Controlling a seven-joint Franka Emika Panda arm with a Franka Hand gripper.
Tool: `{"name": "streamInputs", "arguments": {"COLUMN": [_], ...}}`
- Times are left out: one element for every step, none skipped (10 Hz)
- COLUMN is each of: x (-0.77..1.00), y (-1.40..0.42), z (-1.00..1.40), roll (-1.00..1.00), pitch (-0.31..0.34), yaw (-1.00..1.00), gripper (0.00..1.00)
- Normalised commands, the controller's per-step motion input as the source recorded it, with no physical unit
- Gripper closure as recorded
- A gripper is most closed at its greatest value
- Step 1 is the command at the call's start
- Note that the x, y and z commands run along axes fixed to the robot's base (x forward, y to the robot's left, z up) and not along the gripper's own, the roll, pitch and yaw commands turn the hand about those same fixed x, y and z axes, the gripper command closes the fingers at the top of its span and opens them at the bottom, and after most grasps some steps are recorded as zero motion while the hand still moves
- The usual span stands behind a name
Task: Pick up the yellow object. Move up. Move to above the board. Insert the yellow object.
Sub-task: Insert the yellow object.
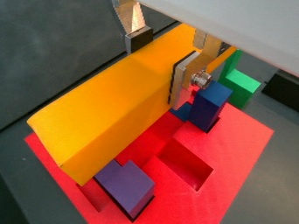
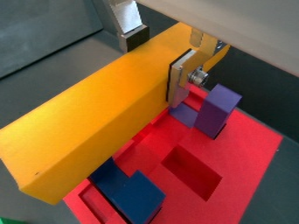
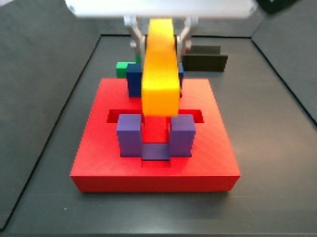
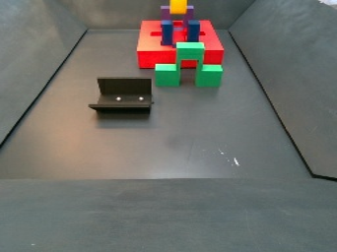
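My gripper [image 1: 162, 57] is shut on the long yellow object [image 1: 111, 109], with one finger pad on each flat side; both wrist views show this [image 2: 156, 54]. In a side view the gripper [image 3: 160, 37] holds the yellow object [image 3: 161, 65] level over the middle of the red board [image 3: 99, 157]. It hangs clear above the board. An open square slot [image 1: 187, 166] in the board lies under it. The yellow object shows clearly in a side view [image 4: 176, 7].
Green pieces [image 4: 184, 64] stand at the board's edge and show in a wrist view [image 1: 239, 79]. The fixture [image 4: 121, 95] stands on the dark floor apart from the board, and shows behind it in a side view [image 3: 205, 62]. Grey walls surround the floor.
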Motion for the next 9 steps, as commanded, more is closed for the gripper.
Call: {"name": "streamInputs", "arguments": {"x": [0.09,0.02,-0.03,-0.01,0.00,0.03,0.00,0.00,0.00], "y": [0.00,0.00,-0.01,-0.02,-0.08,-0.09,-0.06,-0.04,-0.03], "z": [-0.45,-0.30,-0.17,-0.17,-0.19,-0.21,-0.20,-0.20,-0.17], "roll": [0.13,0.13,0.03,0.00,0.00,0.00,0.00,0.00,0.00], "pitch": [-0.020,0.000,-0.023,-0.026,-0.017,-0.019,-0.011,-0.003,-0.003], "yaw": [0.15,0.13,0.06,0.01,0.00,0.00,0.00,0.00,0.00], "gripper": [1.00,1.00,1.00,1.00,1.00,1.00,1.00,1.00,1.00]}}
